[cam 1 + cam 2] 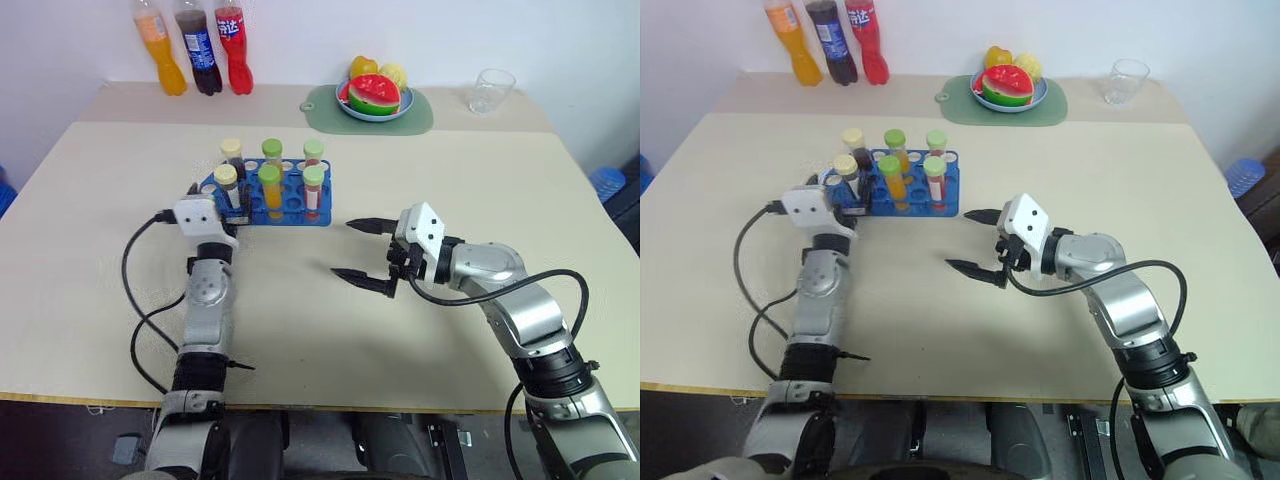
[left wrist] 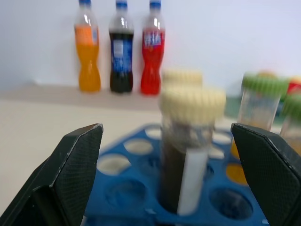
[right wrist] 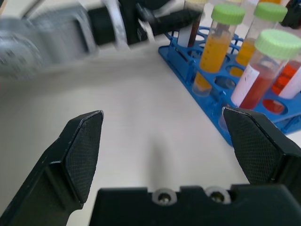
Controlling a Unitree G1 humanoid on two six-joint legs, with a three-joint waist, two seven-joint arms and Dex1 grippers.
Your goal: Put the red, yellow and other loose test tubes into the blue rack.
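Observation:
The blue rack (image 1: 290, 207) sits on the table's middle left with several capped test tubes standing upright in it. The front row holds a dark brown tube with a cream cap (image 2: 186, 155), a yellow-orange one (image 1: 270, 190) and a red one (image 1: 313, 190), both green-capped. My left gripper (image 2: 165, 129) is at the rack's front left corner. It is open, its fingers (image 2: 75, 165) apart on either side of the brown tube without touching it. My right gripper (image 1: 345, 248) hangs open and empty over bare table, right of the rack.
Three soda bottles (image 1: 200, 50) stand at the back left. A plate of fruit (image 1: 375, 98) on a green mat and a clear glass (image 1: 491, 90) are at the back right. A black cable (image 1: 130, 290) loops beside my left arm.

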